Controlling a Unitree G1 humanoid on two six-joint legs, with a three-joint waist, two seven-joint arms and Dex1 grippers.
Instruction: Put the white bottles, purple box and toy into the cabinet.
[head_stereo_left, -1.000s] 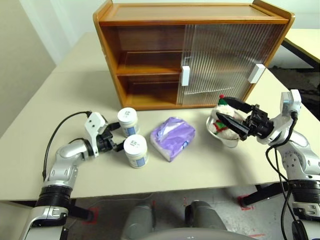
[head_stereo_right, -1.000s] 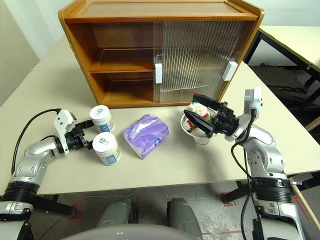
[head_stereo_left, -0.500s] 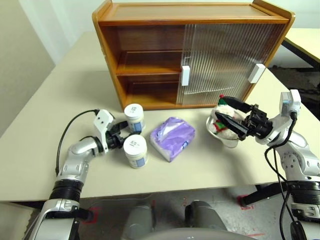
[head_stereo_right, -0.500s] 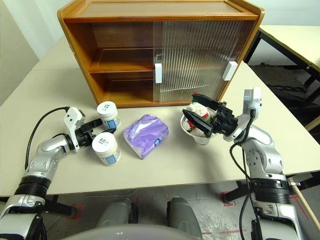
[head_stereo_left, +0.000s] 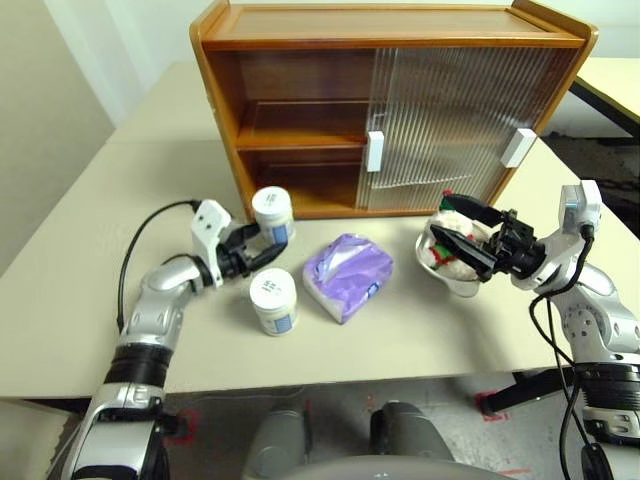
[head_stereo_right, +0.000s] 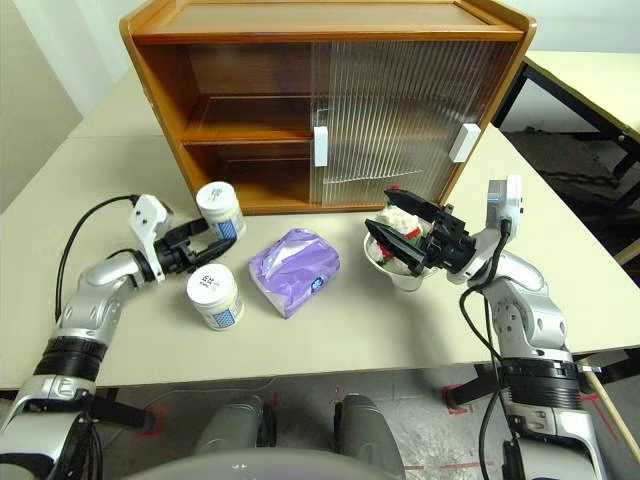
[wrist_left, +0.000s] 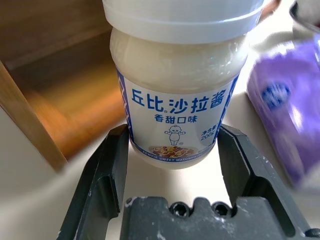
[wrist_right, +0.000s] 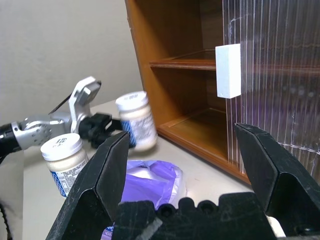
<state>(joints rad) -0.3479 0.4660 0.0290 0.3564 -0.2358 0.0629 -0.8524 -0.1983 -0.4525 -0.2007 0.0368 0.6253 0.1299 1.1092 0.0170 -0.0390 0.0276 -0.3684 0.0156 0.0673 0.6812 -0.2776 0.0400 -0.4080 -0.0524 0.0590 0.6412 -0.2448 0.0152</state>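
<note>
Left gripper (head_stereo_left: 262, 246) hugs one white bottle (head_stereo_left: 273, 214) low on its sides, a black finger on each side, and lifts it off the table (head_stereo_left: 80, 300). That bottle is just in front of the cabinet (head_stereo_left: 300, 110), by its open bottom shelf. The second white bottle (head_stereo_left: 273, 300) stands on the table just below the gripper, not touching it. Next to that one lies the purple box (head_stereo_left: 347, 276). Farther over sits a shiny bowl (head_stereo_left: 455, 275) with the toy (head_stereo_left: 452, 250) inside. Right gripper (head_stereo_left: 462, 227) hangs over the toy with its two fingers spread wide and nothing in them. The cabinet's ribbed doors cover its right half.
</note>
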